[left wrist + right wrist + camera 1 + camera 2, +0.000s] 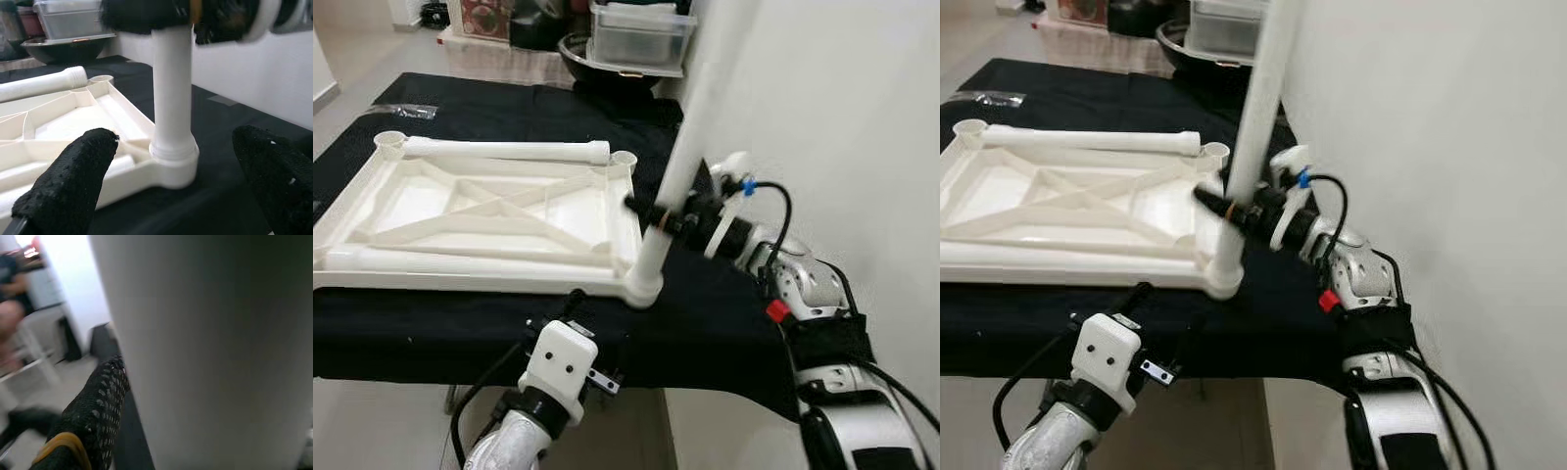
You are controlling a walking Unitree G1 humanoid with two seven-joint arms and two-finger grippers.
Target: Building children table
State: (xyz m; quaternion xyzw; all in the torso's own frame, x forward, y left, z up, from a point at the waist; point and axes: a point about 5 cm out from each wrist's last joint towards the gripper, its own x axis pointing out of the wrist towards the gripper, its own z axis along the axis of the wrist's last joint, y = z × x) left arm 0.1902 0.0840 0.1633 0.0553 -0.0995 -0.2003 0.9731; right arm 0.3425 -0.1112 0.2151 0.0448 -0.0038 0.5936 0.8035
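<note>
A white plastic tabletop (pixel 499 211) lies upside down on a black cloth, ribs facing up. A white table leg (pixel 680 162) stands upright in its near right corner socket (pixel 644 287). My right gripper (pixel 658 217) is shut on this leg partway up; the leg (pixel 210 347) fills the right wrist view beside one black finger (pixel 98 401). My left gripper (pixel 176 176) is held level and open above the table's front edge, its fingers (pixel 73 181) on either side of the leg's base (pixel 173 152) but short of it. Another leg (pixel 504 150) lies along the tabletop's far edge.
The black-covered table (pixel 705 323) ends just right of the socket, close to a white wall (pixel 842 117). A clear storage box (pixel 641 34) and a dark bowl (pixel 582 54) stand behind the table. An unfilled socket (pixel 623 158) sits at the far right corner.
</note>
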